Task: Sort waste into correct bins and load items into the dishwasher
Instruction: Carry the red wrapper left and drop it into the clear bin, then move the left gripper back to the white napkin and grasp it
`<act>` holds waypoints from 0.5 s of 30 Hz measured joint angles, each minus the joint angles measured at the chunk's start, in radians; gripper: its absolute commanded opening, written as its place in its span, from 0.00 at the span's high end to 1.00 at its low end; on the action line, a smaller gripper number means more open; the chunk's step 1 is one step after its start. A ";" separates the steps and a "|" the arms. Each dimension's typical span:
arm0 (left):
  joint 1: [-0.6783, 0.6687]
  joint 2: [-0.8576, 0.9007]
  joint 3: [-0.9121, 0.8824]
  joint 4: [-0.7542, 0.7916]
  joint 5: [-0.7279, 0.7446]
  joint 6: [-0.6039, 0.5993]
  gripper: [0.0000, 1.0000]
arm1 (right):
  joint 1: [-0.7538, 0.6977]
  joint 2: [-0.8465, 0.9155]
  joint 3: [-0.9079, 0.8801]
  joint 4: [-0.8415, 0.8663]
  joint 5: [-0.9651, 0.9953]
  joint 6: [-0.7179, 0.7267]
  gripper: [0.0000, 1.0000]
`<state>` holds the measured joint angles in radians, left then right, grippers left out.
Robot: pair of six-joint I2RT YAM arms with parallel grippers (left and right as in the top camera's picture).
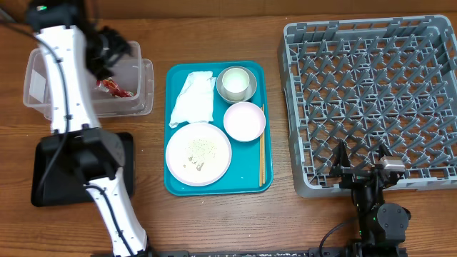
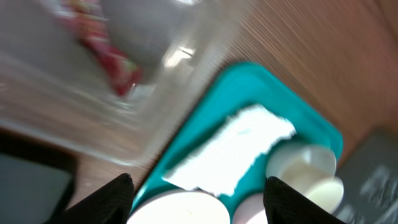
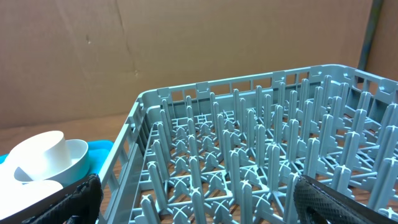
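The red wrapper (image 1: 114,88) lies in the clear tub (image 1: 143,78); it also shows in the left wrist view (image 2: 109,59). My left gripper (image 1: 107,48) hangs open and empty above the tub (image 2: 199,200). On the teal tray (image 1: 175,187) are the white napkin (image 1: 191,98), the pale cup (image 1: 235,83) with a grey rim around it, the white bowl (image 1: 244,120), the plate (image 1: 214,165) with rice grains (image 1: 200,148) and the chopsticks (image 1: 261,153). My right gripper (image 1: 360,163) is open and empty at the front edge of the grey dish rack (image 1: 371,86), and the right wrist view shows it over the rack pegs (image 3: 199,205).
The black tray (image 1: 43,171) lies at the front left, partly hidden under my left arm. The teal tray sits between the tub and the rack, with a strip of bare wooden table on each side. The rack holds nothing.
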<state>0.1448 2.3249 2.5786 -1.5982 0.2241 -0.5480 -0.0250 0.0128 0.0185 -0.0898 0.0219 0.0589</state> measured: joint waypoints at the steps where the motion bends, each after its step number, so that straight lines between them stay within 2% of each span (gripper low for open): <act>1: -0.031 0.000 0.000 0.006 0.006 0.014 0.31 | 0.000 0.000 0.000 0.000 0.000 0.000 0.00; 6: -0.182 0.000 0.000 0.035 -0.042 0.054 0.30 | 0.000 0.000 0.000 0.000 0.000 -0.001 0.00; 11: -0.333 0.000 -0.003 0.039 -0.266 0.041 0.29 | 0.000 0.000 0.000 0.000 0.000 0.000 0.00; 13: -0.383 0.000 -0.020 0.055 -0.328 0.030 0.33 | 0.000 0.000 0.000 0.000 0.000 0.000 0.00; 15: -0.412 0.000 -0.062 0.079 -0.363 0.016 0.43 | 0.000 0.000 0.000 0.000 0.001 -0.001 0.00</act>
<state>-0.2672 2.3245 2.5164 -1.5188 -0.1387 -0.5323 -0.0250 0.0128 0.0185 -0.0902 0.0227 0.0578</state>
